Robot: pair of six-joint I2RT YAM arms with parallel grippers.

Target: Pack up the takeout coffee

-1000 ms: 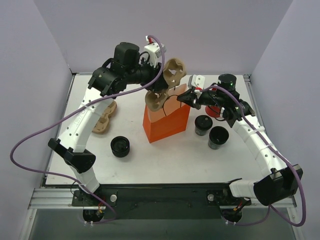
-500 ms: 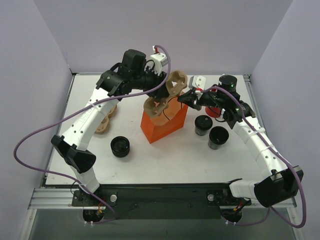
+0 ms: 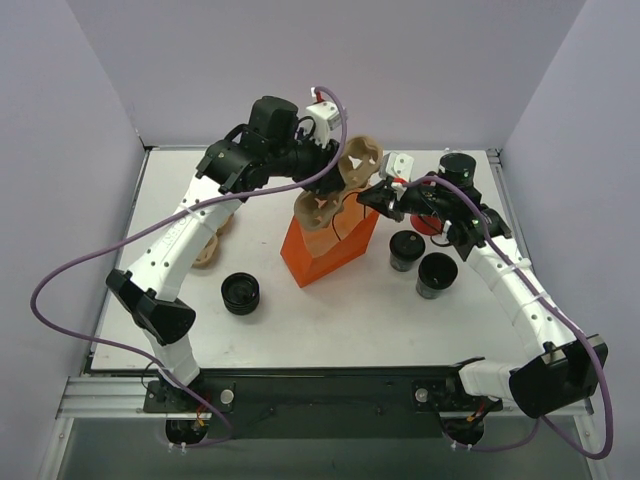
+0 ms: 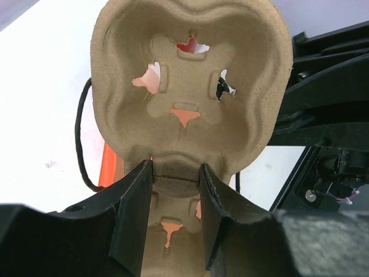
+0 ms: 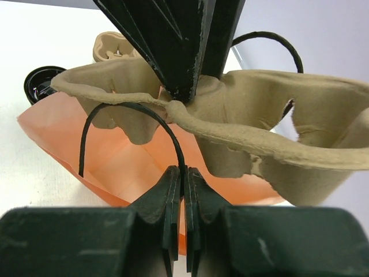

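Two small dark takeout coffee cups [image 3: 404, 250] [image 3: 437, 274] stand on the table right of the orange paper bag [image 3: 330, 245]. My left gripper [image 4: 176, 173] is shut on the middle ridge of a brown cardboard cup carrier [image 4: 190, 86] and holds it tilted over the bag's mouth [image 3: 345, 185]. My right gripper [image 5: 185, 173] is shut on the bag's thin black handle cord [image 5: 144, 109] at the bag's right rim [image 3: 368, 195]. In the right wrist view the carrier [image 5: 242, 121] hangs just above the bag's open mouth [image 5: 127, 167].
A low ribbed black round stack [image 3: 240, 292] sits front left of the bag. More brown carriers [image 3: 210, 240] lie at the left under my left arm. A red cup [image 3: 430, 222] shows behind my right arm. Purple walls enclose the table.
My left arm has lowered the carrier a little over the bag's mouth, close to the right gripper. The right gripper has kept its pinch on the handle.
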